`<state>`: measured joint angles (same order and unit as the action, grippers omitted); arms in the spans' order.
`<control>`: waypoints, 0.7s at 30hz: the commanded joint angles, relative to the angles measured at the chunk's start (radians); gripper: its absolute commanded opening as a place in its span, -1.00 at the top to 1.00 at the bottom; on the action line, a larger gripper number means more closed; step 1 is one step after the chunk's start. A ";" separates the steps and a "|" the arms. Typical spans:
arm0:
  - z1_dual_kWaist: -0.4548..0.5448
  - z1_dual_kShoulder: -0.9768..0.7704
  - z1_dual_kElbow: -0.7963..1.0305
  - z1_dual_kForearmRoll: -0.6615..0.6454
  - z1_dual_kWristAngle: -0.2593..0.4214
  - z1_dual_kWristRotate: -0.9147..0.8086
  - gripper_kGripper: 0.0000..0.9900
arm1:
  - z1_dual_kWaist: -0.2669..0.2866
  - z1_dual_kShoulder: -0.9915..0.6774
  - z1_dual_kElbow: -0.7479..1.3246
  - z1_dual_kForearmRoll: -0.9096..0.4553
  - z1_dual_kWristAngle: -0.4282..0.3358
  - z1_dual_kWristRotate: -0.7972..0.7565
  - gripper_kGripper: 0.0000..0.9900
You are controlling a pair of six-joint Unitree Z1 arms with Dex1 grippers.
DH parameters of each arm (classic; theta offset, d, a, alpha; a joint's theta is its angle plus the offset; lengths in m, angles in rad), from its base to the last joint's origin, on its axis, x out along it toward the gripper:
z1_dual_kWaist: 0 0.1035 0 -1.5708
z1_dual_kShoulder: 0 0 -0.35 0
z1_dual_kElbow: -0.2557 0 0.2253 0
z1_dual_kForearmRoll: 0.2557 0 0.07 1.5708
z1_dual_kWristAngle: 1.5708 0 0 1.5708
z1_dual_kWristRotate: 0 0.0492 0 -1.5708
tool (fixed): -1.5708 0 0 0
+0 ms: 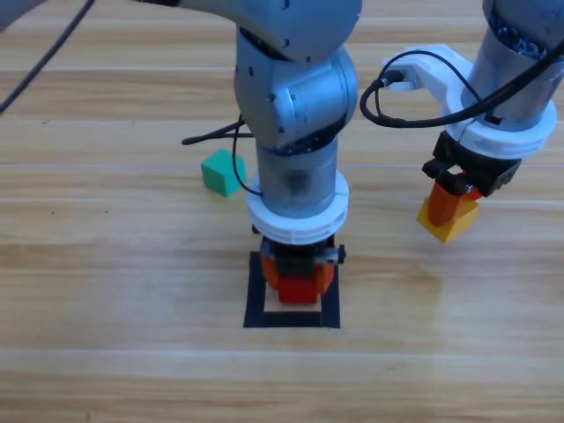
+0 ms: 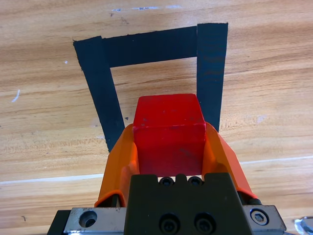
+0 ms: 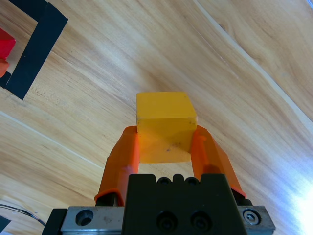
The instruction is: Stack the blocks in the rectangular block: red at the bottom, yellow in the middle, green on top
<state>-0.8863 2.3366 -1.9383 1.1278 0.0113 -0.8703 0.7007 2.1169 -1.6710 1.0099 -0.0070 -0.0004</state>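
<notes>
My left gripper (image 1: 298, 280) is shut on the red cube (image 1: 298, 289), holding it over the inside of the black tape frame (image 1: 257, 304). The left wrist view shows the red cube (image 2: 169, 139) clamped between the orange jaws, with the black tape frame (image 2: 146, 46) just beyond it. At the right, my right gripper (image 1: 454, 204) is shut on the yellow cube (image 1: 451, 220) and holds it tilted above the table. That yellow cube (image 3: 165, 125) fills the jaws in the right wrist view. The teal-green cube (image 1: 222, 171) lies on the wood behind and left of the frame.
The left arm's thick grey column stands over the frame and hides its back strip. Black cables hang near the green cube and around the right wrist. Bare wood spreads to the left and front of the frame.
</notes>
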 commanded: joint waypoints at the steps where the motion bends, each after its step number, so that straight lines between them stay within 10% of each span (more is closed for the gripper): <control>1: -0.031 0.056 0.001 -0.005 -0.010 -0.022 1.00 | -0.023 0.003 0.030 -0.017 0.022 -0.015 1.00; 21: -0.034 0.063 0.002 -0.013 -0.004 -0.027 1.00 | -0.023 0.005 0.031 -0.016 0.041 -0.026 1.00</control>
<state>-0.9007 2.3409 -1.9383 1.1265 0.0105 -0.8908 0.7007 2.1170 -1.6709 1.0098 0.0249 -0.0137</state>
